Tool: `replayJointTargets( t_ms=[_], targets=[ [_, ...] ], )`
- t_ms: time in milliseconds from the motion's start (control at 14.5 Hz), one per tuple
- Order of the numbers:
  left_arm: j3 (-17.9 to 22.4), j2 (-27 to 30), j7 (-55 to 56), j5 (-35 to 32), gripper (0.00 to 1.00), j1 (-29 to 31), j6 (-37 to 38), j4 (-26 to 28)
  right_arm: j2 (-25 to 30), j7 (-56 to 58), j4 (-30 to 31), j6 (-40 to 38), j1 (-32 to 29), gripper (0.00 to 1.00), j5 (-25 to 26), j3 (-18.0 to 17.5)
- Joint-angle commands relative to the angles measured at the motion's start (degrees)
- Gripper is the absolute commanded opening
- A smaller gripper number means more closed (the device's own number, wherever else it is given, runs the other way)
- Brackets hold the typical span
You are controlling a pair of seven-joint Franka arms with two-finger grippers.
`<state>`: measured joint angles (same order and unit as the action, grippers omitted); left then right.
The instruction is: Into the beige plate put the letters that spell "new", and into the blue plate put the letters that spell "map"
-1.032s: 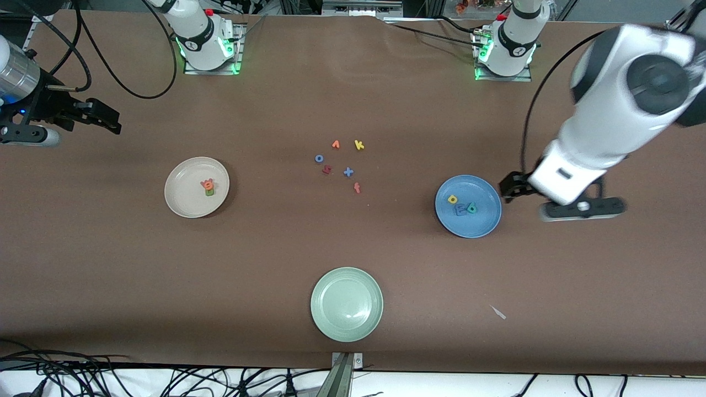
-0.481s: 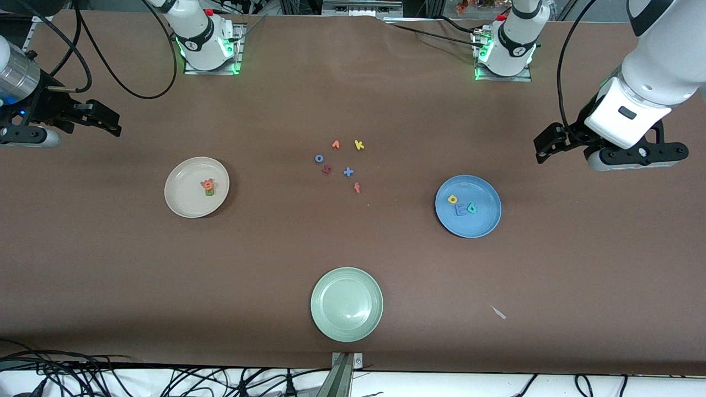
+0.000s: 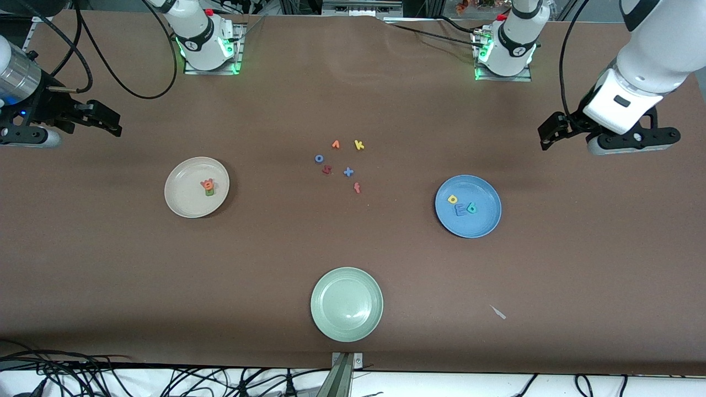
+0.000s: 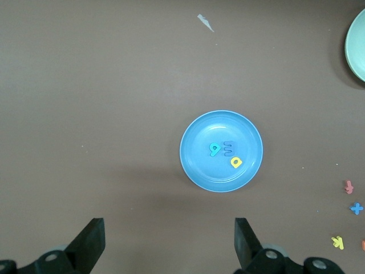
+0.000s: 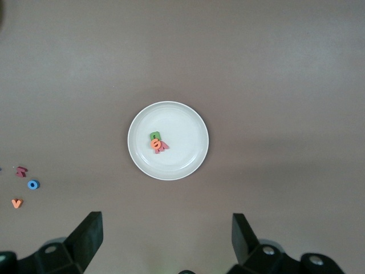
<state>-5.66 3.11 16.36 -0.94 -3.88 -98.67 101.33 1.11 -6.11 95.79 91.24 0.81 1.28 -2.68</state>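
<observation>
- Three letters, green n, orange e and pink w, lie touching in the beige plate: that word looks sorted.
- Blue m, teal a and yellow p sit in the blue plate.
- Left gripper and right gripper hang over bare surface, fingers open and empty, apparently finished.

Three plates on the table, well apart. Beige plate toward the right arm's end, with the n, e and w heaped together in it, touching. Blue plate toward the left arm's end, with the m, a and p close together in it. Third plate between the two, nearest the front camera. Six loose letters clustered mid-table, farther from the camera than all plates. Small scrap nearer the camera than the blue plate.
</observation>
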Motion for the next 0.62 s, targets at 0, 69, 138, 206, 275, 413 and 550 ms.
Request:
replayJointTargets(
  t_ms=[0, 69, 138, 206, 275, 413, 550],
  targets=[
    [0.8, -1.9, -1.5, 0.9, 1.00, -0.5, 3.3, -4.0, 0.6, 0.6, 0.5, 0.6, -0.5, 1.00, 0.9, -0.6],
    [0.8, -2.1, -1.7, 1.0, 1.00, -0.2, 3.4, -4.2, 0.6, 0.5, 0.5, 0.4, -0.5, 1.00, 0.9, -0.6],
    [0.8, -2.1, -1.7, 1.6, 1.00, -0.1, 3.7, -4.2, 0.6, 0.5, 0.5, 0.4, -0.5, 1.00, 0.9, -0.6],
    [0.6, -2.1, -1.7, 1.6, 1.00, -0.2, 4.2, -4.3, 0.6, 0.5, 0.5, 0.4, -0.5, 1.00, 0.9, -0.6],
    [0.5, -2.2, -1.7, 1.6, 1.00, -0.2, 4.2, -4.4, 0.6, 0.5, 0.5, 0.4, -0.5, 1.00, 0.9, -0.6],
    [0.3, -2.3, -1.7, 1.6, 1.00, -0.6, 4.2, -4.5, 0.6, 0.3, 0.6, 0.3, -0.5, 1.00, 0.9, -0.6],
    [0.3, -2.3, -1.8, 1.2, 1.00, -0.8, 4.1, -4.6, 0.6, 0.3, 0.6, 0.3, -0.5, 1.00, 0.9, -0.6]
  ],
)
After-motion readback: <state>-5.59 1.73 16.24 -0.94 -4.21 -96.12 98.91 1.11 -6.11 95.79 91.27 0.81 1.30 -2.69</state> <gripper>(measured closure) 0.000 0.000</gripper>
